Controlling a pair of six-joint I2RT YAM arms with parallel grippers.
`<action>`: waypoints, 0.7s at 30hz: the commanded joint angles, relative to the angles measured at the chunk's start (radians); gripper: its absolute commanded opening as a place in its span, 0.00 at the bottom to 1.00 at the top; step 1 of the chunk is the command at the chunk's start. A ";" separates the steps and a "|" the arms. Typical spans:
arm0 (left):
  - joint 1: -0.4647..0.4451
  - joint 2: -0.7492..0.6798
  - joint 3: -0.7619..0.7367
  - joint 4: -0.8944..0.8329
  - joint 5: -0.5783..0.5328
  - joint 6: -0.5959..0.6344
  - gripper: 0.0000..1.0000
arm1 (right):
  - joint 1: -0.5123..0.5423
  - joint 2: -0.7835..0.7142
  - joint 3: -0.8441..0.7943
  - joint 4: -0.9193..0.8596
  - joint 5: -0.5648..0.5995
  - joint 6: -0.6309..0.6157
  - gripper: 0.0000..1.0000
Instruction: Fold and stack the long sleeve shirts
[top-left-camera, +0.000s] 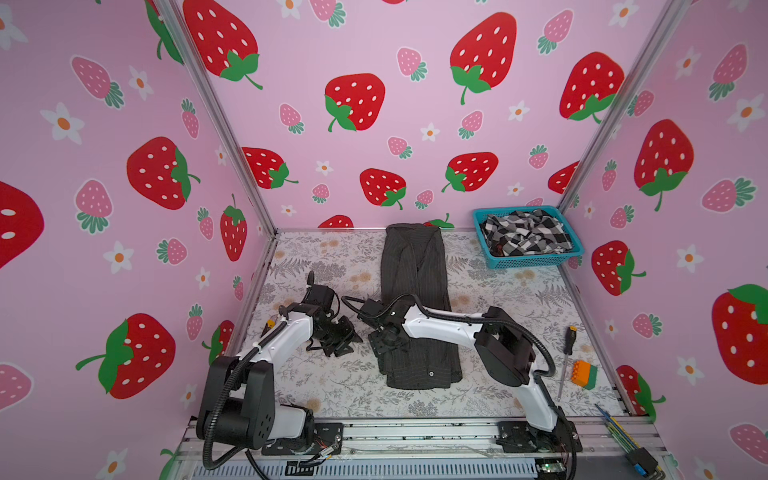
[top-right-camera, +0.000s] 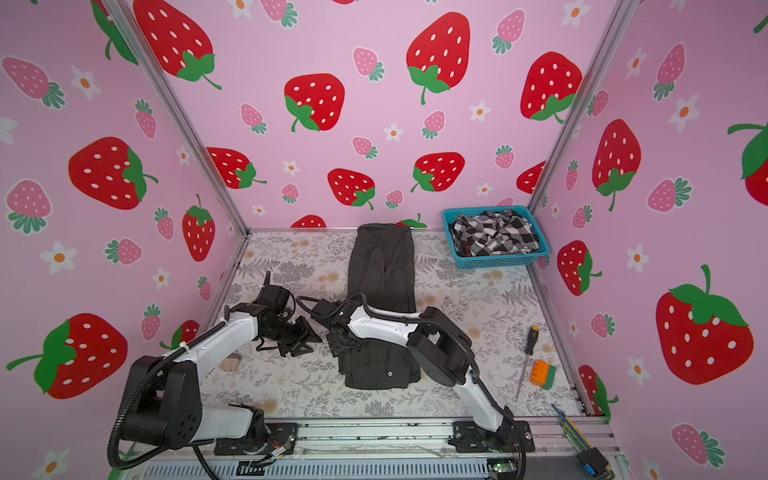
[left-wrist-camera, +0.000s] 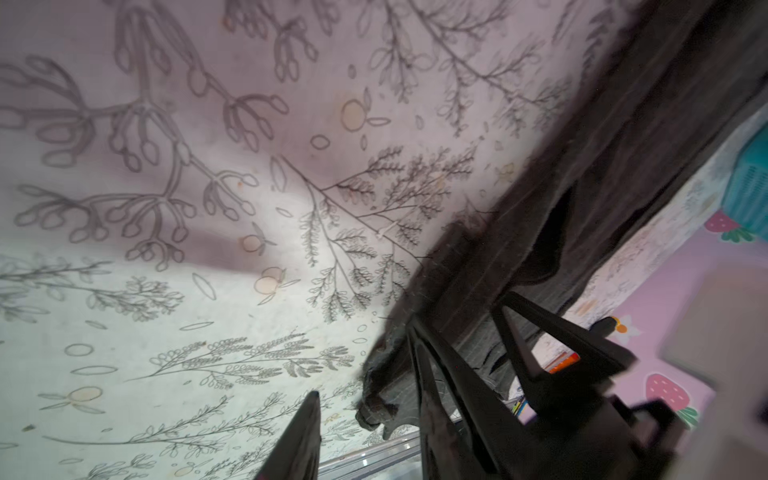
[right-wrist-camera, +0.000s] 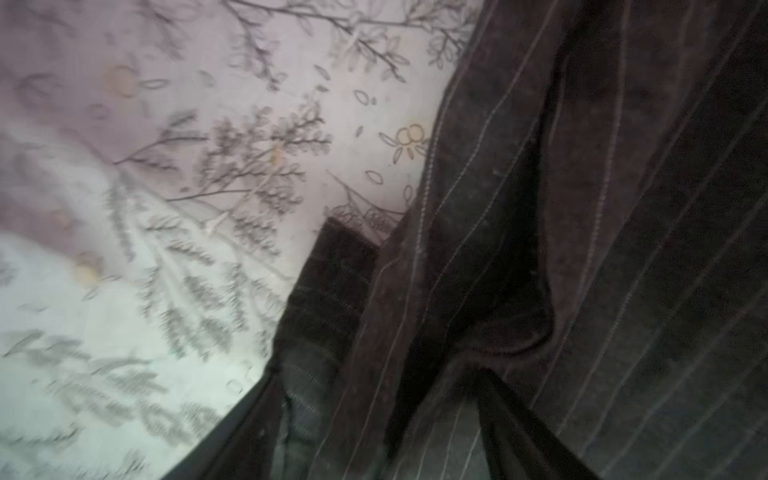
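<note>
The pinstriped shirt (top-left-camera: 415, 266) lies as a long strip down the middle of the surface (top-left-camera: 519, 307), the checked shirt (top-left-camera: 525, 235) bundled in the back-right basket (top-left-camera: 536, 262). The right gripper (top-left-camera: 384, 343), jaws apart, straddles the strip's left edge. The left gripper (top-left-camera: 345, 338), also apart, hovers just beside. A clean fold likely needs all layers pinched together.

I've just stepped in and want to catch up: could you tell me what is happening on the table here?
Two robot arms are folding shirts. The dark pinstriped shirt lies on the table as a long narrow strip. The right gripper is down on its near left edge, jaws apart with cloth between them. The left gripper is open just beside that edge. The checked shirt sits crumpled in the blue basket, not yet folded.
</note>
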 joint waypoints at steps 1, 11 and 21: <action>0.001 -0.014 0.006 0.022 0.043 -0.024 0.41 | -0.004 0.034 0.036 -0.126 0.058 0.035 0.62; -0.036 0.004 0.018 0.052 0.066 -0.035 0.41 | -0.031 -0.089 -0.084 0.001 0.030 0.048 0.10; -0.126 0.196 0.162 0.163 0.030 -0.114 0.31 | -0.096 -0.320 -0.289 0.173 -0.007 0.005 0.00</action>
